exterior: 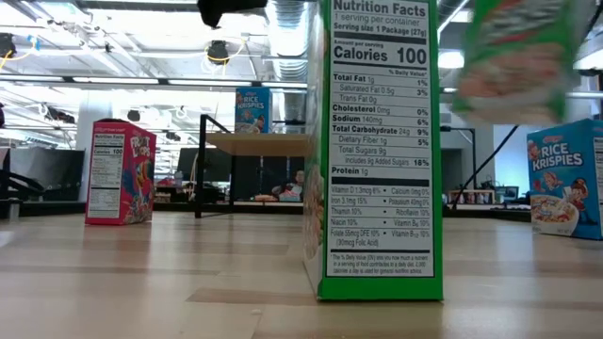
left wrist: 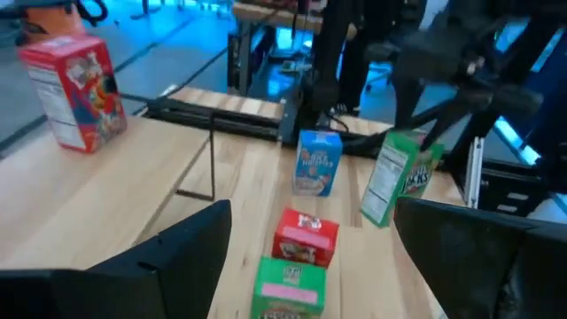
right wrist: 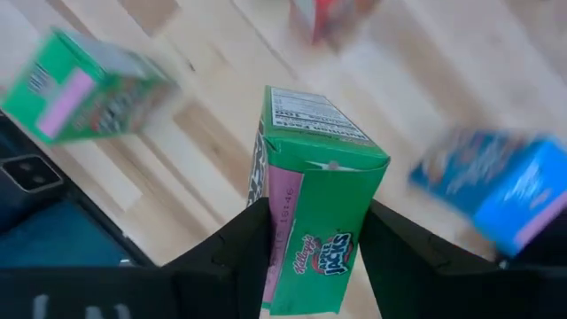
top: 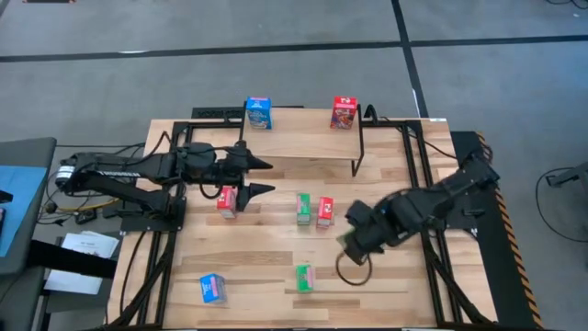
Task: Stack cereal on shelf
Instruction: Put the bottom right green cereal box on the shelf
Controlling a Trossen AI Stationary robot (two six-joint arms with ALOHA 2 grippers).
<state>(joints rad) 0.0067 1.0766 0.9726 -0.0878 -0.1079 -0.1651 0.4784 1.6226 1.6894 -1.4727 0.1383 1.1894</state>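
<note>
Green cereal box [right wrist: 319, 213] clamped in right fingers [right wrist: 314, 257]; left fingers [top: 260, 178] spread above red box [top: 227, 201].

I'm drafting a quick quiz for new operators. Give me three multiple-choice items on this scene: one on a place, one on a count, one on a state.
1. The blue box on the shelf stands at:
A. its left end in the high view
B. its right end
C. its middle

2. Boxes on the shelf:
A. one
B. two
C. four

3. The right gripper is:
A. open and empty
B. shut on a red box
C. shut on a green box

Answers:
1 A: the blue box tops the shelf's left end.
2 B: only it and a red box stand there.
3 C: the right gripper clamps the green box.
</note>
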